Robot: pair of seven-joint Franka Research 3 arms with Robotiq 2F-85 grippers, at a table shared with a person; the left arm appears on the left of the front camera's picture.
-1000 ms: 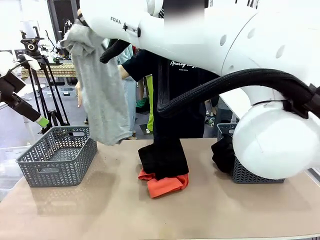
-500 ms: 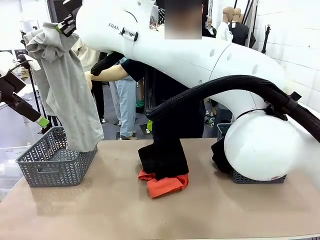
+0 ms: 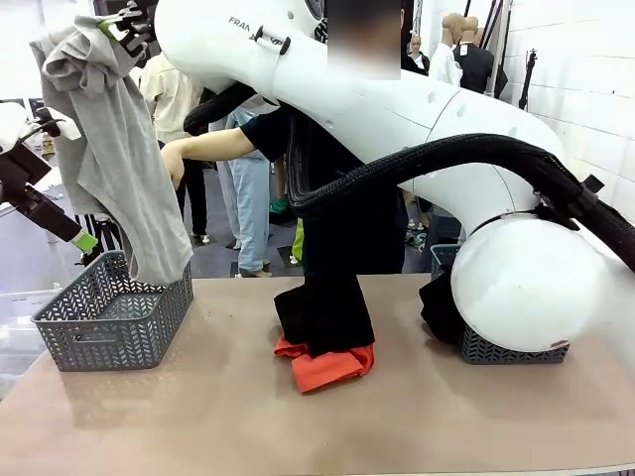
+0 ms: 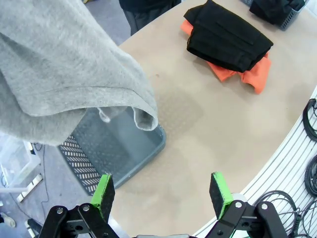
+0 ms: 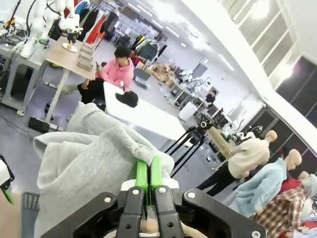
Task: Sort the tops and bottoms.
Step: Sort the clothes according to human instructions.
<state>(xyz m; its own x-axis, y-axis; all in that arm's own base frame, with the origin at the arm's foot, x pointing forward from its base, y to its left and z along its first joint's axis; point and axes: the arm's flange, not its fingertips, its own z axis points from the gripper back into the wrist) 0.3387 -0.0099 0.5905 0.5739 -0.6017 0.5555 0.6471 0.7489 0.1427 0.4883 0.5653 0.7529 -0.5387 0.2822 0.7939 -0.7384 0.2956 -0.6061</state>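
A light grey top (image 3: 124, 169) hangs from my right gripper (image 3: 127, 25), which is shut on its upper end high at the back left; its hem dangles over the left grey basket (image 3: 109, 317). In the right wrist view the gripper (image 5: 148, 179) pinches the grey cloth (image 5: 84, 168). At the table's middle the black bottoms (image 3: 322, 312) lie folded on the orange-red top (image 3: 332, 365); the left wrist view shows the black bottoms (image 4: 230, 42) over the orange top (image 4: 247, 74) too. My left gripper (image 3: 84, 241) stands open at the far left, and its own view (image 4: 161, 191) looks down past the grey top (image 4: 59, 84) at the basket (image 4: 114, 148).
A second grey basket (image 3: 506, 347) at the right holds a dark cloth (image 3: 442, 302), partly behind my right arm's base. A person in a black T-shirt stands at the far edge with a forearm (image 3: 203, 149) stretched left. Bare tabletop (image 3: 198, 416) lies in front.
My right arm has swung the grey top leftward and higher, from above the table to over the left basket. The left arm and the folded pile have stayed put.
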